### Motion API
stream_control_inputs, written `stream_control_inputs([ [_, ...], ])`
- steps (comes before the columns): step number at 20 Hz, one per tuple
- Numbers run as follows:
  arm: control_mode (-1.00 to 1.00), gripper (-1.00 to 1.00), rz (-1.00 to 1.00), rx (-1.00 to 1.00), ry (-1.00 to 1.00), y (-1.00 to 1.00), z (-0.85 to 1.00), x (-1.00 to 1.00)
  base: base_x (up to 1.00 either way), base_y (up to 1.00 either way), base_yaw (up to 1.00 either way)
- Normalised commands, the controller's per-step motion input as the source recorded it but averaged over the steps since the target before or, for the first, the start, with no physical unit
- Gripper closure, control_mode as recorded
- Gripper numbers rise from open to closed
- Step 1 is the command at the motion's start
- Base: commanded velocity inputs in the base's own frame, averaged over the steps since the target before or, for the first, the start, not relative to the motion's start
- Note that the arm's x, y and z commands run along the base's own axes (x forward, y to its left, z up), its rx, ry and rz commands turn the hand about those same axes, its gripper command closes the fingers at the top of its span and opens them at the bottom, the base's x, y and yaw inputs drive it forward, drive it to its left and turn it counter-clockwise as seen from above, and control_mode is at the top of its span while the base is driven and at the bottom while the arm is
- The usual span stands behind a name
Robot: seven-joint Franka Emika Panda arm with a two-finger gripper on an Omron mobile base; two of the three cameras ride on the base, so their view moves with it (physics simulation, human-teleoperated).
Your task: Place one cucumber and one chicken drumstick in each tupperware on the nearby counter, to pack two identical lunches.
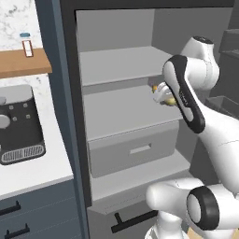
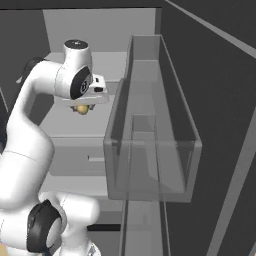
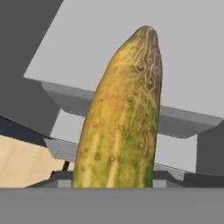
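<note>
The jaws [image 2: 82, 107] are clamped on 1 cucumber [image 3: 121, 118], a yellow-green, speckled fruit that rises from between them toward the top of the hand view, its near end hidden at the jaws. In both base views it shows as a small yellowish patch under the hand, in front of the open fridge's middle shelf [image 1: 126, 109] and apart from it. To do this step well, the arm should draw straight out of the fridge, clear of the transparent door bin [image 2: 152, 145], keeping the grip firm until a tupperware is reached.
</note>
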Motion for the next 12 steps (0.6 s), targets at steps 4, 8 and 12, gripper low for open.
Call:
stream_control_inputs([
  [4, -1.0, 1.0, 0.09, -0.11, 0.25, 0.1, -0.86, -0.99, 0.0, 0.0, 0.0],
  [8, -1.0, 1.0, 0.02, 0.0, 0.14, 0.01, -0.41, -0.9, 0.0, 0.0, 0.0],
  [12, -1.0, 1.0, 0.0, 0.0, 0.09, 0.0, -0.24, -0.69, 0.0, 0.0, 0.0],
])
